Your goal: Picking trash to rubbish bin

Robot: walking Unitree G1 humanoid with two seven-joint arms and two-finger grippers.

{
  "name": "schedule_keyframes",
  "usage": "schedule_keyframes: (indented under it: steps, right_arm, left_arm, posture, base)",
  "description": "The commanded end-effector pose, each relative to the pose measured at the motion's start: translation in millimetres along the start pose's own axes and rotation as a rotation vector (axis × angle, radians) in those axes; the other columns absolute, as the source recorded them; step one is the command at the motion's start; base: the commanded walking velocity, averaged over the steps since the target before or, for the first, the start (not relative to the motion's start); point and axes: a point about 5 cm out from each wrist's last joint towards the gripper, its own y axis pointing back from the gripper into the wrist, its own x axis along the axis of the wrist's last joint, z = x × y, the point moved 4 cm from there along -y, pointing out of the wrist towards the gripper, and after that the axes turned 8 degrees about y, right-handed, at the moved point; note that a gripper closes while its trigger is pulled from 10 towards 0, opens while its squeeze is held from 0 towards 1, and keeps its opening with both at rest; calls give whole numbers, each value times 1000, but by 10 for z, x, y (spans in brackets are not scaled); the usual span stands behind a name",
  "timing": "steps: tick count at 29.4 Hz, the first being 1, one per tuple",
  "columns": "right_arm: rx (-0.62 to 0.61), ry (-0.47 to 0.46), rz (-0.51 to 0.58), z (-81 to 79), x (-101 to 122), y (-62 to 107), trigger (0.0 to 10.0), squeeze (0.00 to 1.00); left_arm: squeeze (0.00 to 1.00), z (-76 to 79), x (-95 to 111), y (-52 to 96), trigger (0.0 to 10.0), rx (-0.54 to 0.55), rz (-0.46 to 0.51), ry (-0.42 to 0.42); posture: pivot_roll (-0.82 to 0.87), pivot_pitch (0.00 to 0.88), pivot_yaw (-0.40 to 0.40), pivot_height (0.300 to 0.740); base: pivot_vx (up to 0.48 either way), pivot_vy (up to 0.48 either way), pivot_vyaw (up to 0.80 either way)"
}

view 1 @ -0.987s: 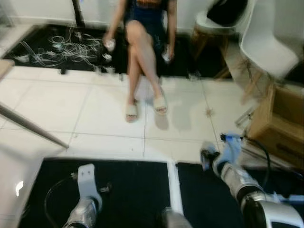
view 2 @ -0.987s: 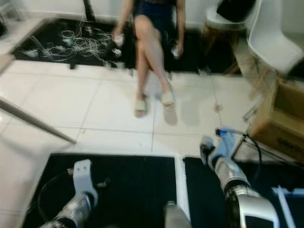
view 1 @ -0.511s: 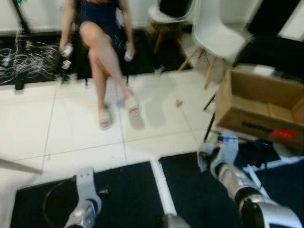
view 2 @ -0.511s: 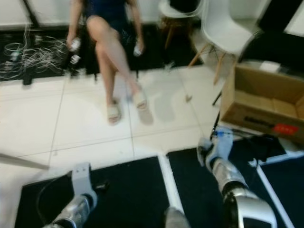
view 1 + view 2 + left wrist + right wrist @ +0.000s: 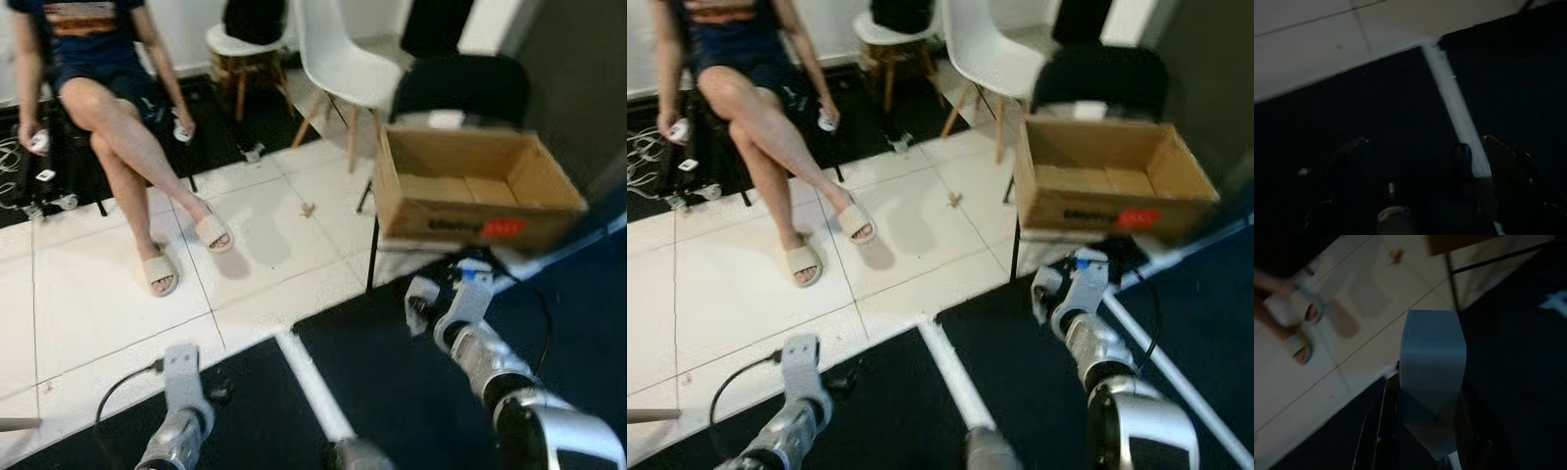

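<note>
Swung rightward since the earlier frames, whole scene shifted: cardboard box (image 5: 477, 186) now near centre-right, seated person (image 5: 108, 108) pushed to upper left; shift read as camera motion, not object motion.

Left eye view: right gripper (image 5: 439, 299) raised over black floor mat (image 5: 392, 372), just before the box, which sits raised on a black chair. Pale blue block (image 5: 470, 294) seen at the wrist end. Left gripper (image 5: 181, 367) low over the other mat, near white floor tiles (image 5: 265, 255). White chair (image 5: 338, 64) behind the box.

Right eye view: same layout; small brown scrap (image 5: 954, 201) on the tiles between person's sandals and box.

Left wrist view: very dark. Left gripper's two fingers (image 5: 1344, 161) spread apart, nothing between them; white strip (image 5: 1452, 105) on mat beneath.

Right wrist view: blue block (image 5: 1432, 367) clamped between right gripper's fingers; scrap on tiles beyond.
</note>
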Motion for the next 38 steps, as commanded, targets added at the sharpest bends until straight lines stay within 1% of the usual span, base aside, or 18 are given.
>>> schedule_keyframes:
  steps: [1, 7, 17, 21, 23, 25, 31, 38]
  right_arm:
    - [-3, -1, 0, 10, -7, 5, 10000, 0]
    - [0, -3, 6, 0, 3, 1, 10000, 0]
    - [33, 9, 63, -65, 163, -34, 10000, 0]
    - [78, 7, 116, -124, 294, -50, 10000, 0]
    - [99, 11, 149, -153, 398, -61, 10000, 0]
    - [105, 14, 160, -162, 437, -65, 10000, 0]
    - [127, 27, 175, -201, 499, -75, 10000, 0]
    - [134, 29, 185, -208, 529, -76, 10000, 0]
  left_arm:
    - [0, -5, -45, 8, 10000, 3, -10, -4]
    - [0, -2, -44, 9, 10000, 0, -8, 0]
    - [0, 8, -49, 11, 10000, -17, -8, 26]
    - [0, 20, -48, 13, 10000, -33, -5, 47]
    - [0, 25, -50, 13, 10000, -40, -7, 51]
    - [0, 26, -51, 13, 10000, -41, -8, 50]
    - [0, 31, -50, 12, 10000, -45, -9, 53]
    - [0, 36, -52, 12, 10000, -50, -11, 55]
  posture:
    - [1, 77, 4, 740]
    - [1, 77, 4, 740]
    - [5, 83, 9, 740]
    - [5, 87, 11, 740]
    - [4, 88, 13, 740]
    - [4, 88, 13, 740]
    - [5, 91, 12, 740]
    - [5, 91, 12, 740]
  base:
    - [0, 0, -769]
    - [0, 0, -775]
    - [0, 0, -740]
    - [0, 0, 0]
    - [298, 0, 0]
    - [362, 0, 0]
    - [400, 0, 0]
    - [461, 0, 0]
